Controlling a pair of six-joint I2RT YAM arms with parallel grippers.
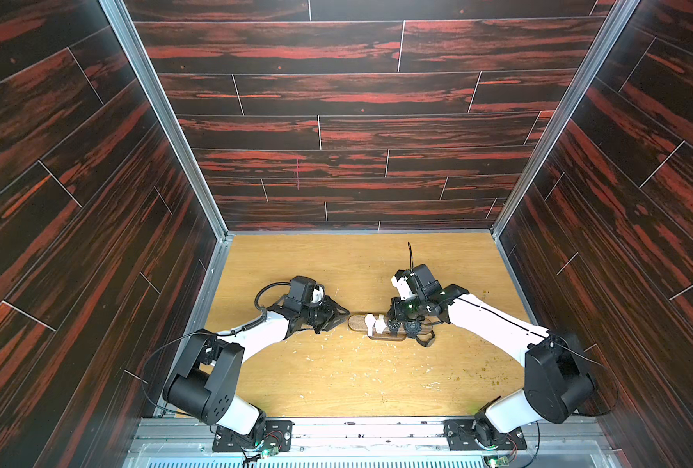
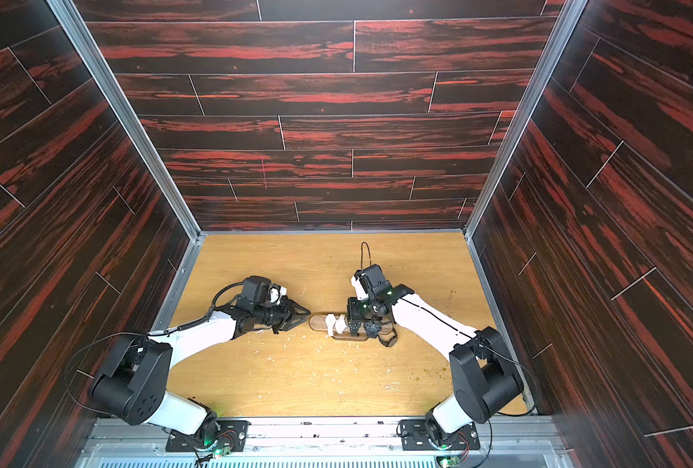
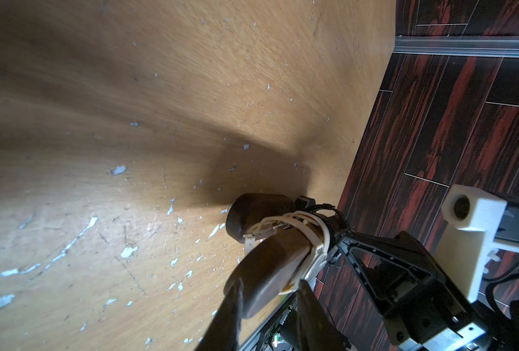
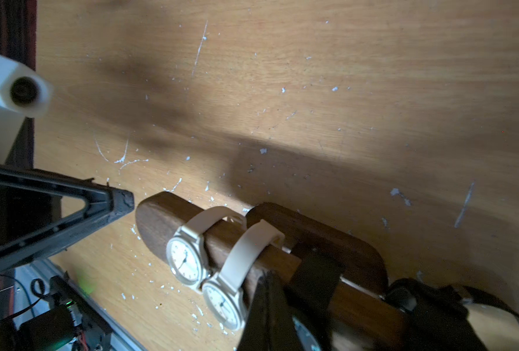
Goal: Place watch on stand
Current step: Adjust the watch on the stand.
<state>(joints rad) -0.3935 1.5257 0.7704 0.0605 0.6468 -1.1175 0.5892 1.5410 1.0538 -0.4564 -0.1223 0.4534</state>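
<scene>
The stand (image 1: 357,322), a dark-brown bar on a small base (image 4: 328,231), lies across the table's middle in both top views (image 2: 318,322). Two white watches (image 4: 185,259) (image 4: 223,304) are strapped round the bar. A black watch (image 4: 316,273) wraps the bar beside them. My left gripper (image 3: 270,284) is partly open just off the bar's left end (image 3: 267,264). My right gripper (image 4: 267,279) is shut, its tips against the bar next to the black watch. I cannot tell whether they pinch the strap.
A second black watch (image 1: 426,340) hangs off the stand's right end, its strap drooping to the table. White flecks and scratches (image 1: 336,352) mark the wooden tabletop (image 1: 336,263). Dark panelled walls (image 1: 93,243) close in three sides, and a metal rail (image 1: 357,429) runs along the front.
</scene>
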